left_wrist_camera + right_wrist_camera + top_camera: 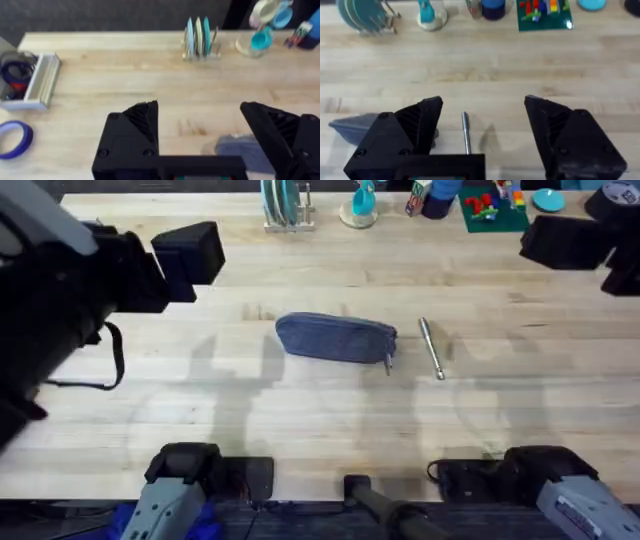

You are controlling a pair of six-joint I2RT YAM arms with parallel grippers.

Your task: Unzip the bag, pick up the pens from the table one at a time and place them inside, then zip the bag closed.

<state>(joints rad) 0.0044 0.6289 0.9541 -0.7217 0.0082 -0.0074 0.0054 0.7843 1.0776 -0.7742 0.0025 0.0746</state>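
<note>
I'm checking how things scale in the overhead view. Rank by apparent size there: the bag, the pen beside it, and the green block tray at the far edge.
1. The bag, clearly largest.
2. The green block tray, smaller, though it lies farther off and is cut by the edge, so unsure.
3. The pen, slimmest by far.

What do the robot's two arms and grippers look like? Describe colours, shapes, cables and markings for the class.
Both grippers, left gripper and right gripper, have black, angular, wedge-shaped fingers with ribbed inner faces on a black crossbar. In the overhead view, the arm bases are black with grey-white housings, and a thin black cable loops beside the left arm. No markings are legible.
</note>
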